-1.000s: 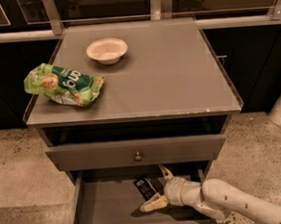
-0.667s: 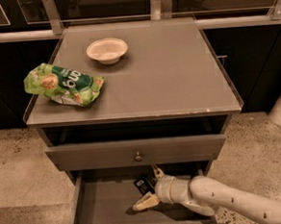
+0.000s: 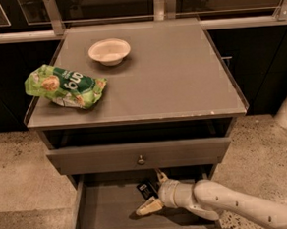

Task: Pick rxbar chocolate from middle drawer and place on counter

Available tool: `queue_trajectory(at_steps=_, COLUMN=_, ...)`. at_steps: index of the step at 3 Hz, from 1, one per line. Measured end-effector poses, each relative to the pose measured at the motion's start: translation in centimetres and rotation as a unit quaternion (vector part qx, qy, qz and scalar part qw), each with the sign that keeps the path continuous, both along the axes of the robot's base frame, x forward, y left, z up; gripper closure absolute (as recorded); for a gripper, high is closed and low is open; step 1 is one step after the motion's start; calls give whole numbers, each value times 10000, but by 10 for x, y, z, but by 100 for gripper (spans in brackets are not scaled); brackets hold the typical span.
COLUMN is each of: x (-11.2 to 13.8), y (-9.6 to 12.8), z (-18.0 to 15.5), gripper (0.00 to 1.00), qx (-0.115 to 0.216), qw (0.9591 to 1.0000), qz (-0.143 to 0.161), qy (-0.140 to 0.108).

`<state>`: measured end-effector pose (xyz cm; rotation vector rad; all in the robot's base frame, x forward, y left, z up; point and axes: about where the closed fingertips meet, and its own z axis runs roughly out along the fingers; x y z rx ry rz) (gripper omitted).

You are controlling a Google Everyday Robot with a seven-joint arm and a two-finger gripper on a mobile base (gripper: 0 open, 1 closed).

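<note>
Down below the counter's [image 3: 180, 74] front edge, the gripper [image 3: 150, 193] has slid leftward across the open middle drawer [image 3: 105, 208] since a second ago. Its pale fingers [image 3: 149, 207] are spread wide, one on either side of the rxbar chocolate [image 3: 146, 188], nothing clamped yet. The bar hasn't budged from the drawer floor. Up top nothing has shifted either: green snack bag [image 3: 65, 86] by the front-left corner, white bowl [image 3: 109, 51] towards the back edge.
</note>
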<state>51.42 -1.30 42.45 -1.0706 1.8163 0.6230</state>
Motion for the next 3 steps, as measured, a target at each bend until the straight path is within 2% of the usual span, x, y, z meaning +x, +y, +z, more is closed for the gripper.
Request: queue_trajectory(at_steps=3, x=10, y=9, z=-28, gripper=0, qx=-66, qw=9997, qz=-74, qy=205)
